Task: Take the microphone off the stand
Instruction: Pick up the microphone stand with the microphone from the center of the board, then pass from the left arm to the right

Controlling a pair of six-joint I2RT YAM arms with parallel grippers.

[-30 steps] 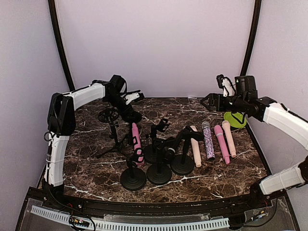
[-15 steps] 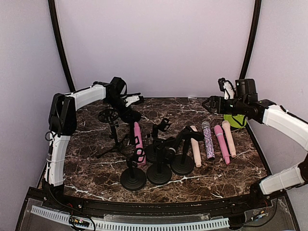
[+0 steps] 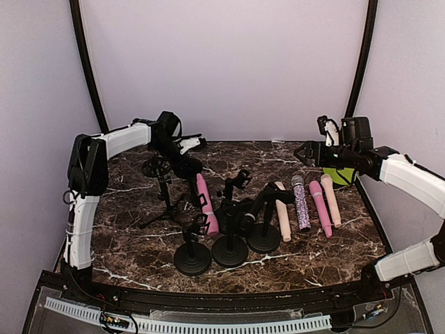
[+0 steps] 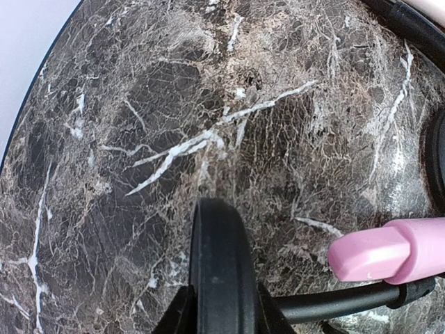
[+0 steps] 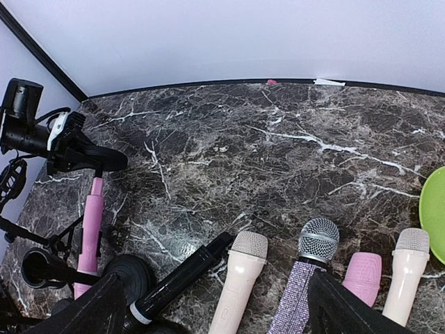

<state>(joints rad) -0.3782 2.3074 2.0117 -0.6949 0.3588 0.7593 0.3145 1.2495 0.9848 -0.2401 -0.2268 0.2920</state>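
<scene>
The nearest stand (image 3: 192,258) has the pink microphone (image 3: 204,200) by its lower end. It leans up and back to the left gripper (image 3: 188,167). Best to pull along the microphone's length, so the stand doesn't tip. Far right, the right gripper (image 3: 301,152) hangs spread and empty.

Glitter-purple microphone (image 3: 301,202) lies flat on the marble table (image 3: 139,243), head to the rear. Just left of it, cream microphone (image 3: 282,211); just right, pink microphone (image 3: 320,207), then second cream microphone (image 3: 331,200), all roughly parallel. Green plate (image 3: 341,174) sits behind and right of it.
</scene>
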